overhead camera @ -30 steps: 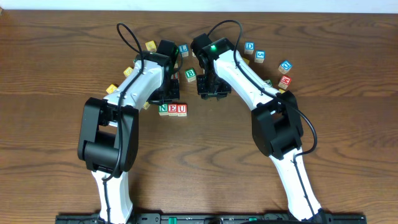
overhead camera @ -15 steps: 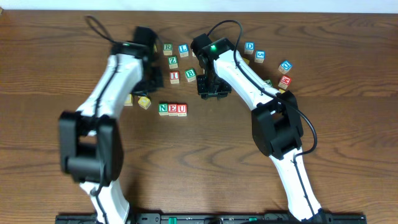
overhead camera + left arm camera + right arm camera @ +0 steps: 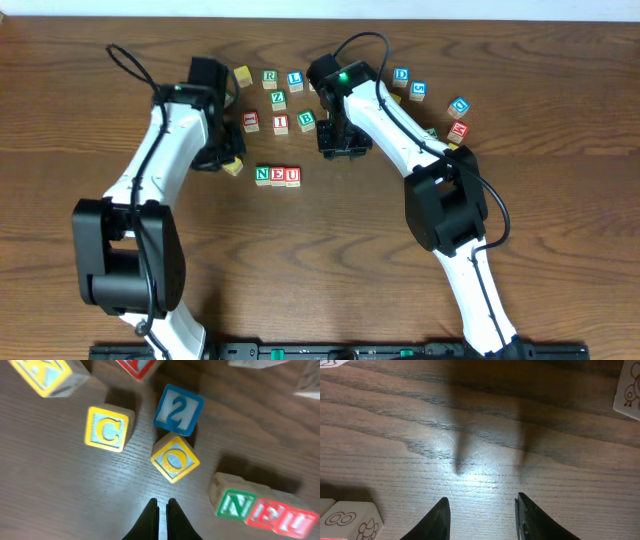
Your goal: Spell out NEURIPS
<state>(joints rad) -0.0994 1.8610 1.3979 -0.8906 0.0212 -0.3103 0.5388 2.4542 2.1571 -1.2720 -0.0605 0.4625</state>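
The green N cube (image 3: 263, 175), red E cube (image 3: 278, 175) and red U cube (image 3: 293, 176) stand in a row mid-table, also seen low right in the left wrist view as N (image 3: 235, 505), E (image 3: 267, 515) and U (image 3: 300, 522). Behind the row lie a green R cube (image 3: 269, 76) and a red I cube (image 3: 281, 122). My left gripper (image 3: 215, 160) (image 3: 160, 509) is shut and empty, just left of the row, with a yellow O cube (image 3: 175, 457) ahead of its tips. My right gripper (image 3: 340, 150) (image 3: 481, 502) hangs open over bare wood, right of a green B cube (image 3: 306, 120).
Loose cubes lie around: yellow C (image 3: 106, 428) and blue 2 (image 3: 177, 409) by the left gripper, Z (image 3: 278, 98) and L (image 3: 294, 78) at the back. Blue D (image 3: 401, 74), another blue cube (image 3: 418, 89) and a red cube (image 3: 459, 129) sit back right.
My left arm has swung left, away from above the back cubes, uncovering R, Z and I. The right arm has stayed put, and the N E U row has not moved.
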